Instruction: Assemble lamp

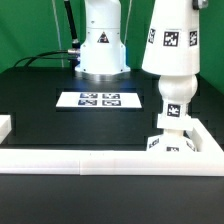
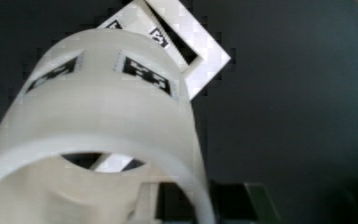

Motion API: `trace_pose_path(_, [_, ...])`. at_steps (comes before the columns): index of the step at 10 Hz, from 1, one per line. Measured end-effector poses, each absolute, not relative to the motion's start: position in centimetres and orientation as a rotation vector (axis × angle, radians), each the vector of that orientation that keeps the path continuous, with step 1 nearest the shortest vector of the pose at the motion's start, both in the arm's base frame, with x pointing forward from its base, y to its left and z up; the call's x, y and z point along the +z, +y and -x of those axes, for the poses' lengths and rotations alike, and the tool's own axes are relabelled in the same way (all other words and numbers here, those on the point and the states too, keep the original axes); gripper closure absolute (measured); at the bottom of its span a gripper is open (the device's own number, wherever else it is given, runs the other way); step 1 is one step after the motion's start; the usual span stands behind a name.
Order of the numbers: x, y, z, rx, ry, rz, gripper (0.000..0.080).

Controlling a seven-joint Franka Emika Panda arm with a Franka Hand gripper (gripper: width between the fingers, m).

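Jaws pinch the wall of the shade, as far as the wrist view shows. The pale wall runs down between two dark fingers at the edge of that picture, with the shade's open end facing the camera and two square tags on its side. The exterior view shows only a bit of the jaws.

At the exterior view's left, a short white block sits at the edge of the black bench, and dark cables trail across the back. Toward the middle stands the robot pedestal, big and white, with the marker board lying flat on the bench just in front of it. A low white rail runs along the near edge of the bench and turns back at the exterior view's right to form a corner.

The lamp parts are stacked in that corner. The flat square base, showing tags on its edge, lies on the bench close against the rail. The bulb stands upright on the base, round head uppermost. Directly above it is the shade, narrow end up and leaning slightly. Its lower rim is level with the top of the bulb, and I cannot tell whether they touch.
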State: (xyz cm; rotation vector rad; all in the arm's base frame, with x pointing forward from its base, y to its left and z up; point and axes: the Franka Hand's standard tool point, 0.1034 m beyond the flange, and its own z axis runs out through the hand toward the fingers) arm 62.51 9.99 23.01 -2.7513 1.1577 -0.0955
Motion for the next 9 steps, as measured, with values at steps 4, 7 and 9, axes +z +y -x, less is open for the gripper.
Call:
trace_pose_path(4, [19.9, 11.0, -62.3, -0.078, 1.147, 2.780, 0.0754])
trace_pose_path(7, [18.7, 11.3, -62.3, -0.060, 1.143, 2.794, 0.0754])
trace_pose_path(9, [18.7, 11.3, -62.3, -0.058, 1.144, 2.795, 0.0754])
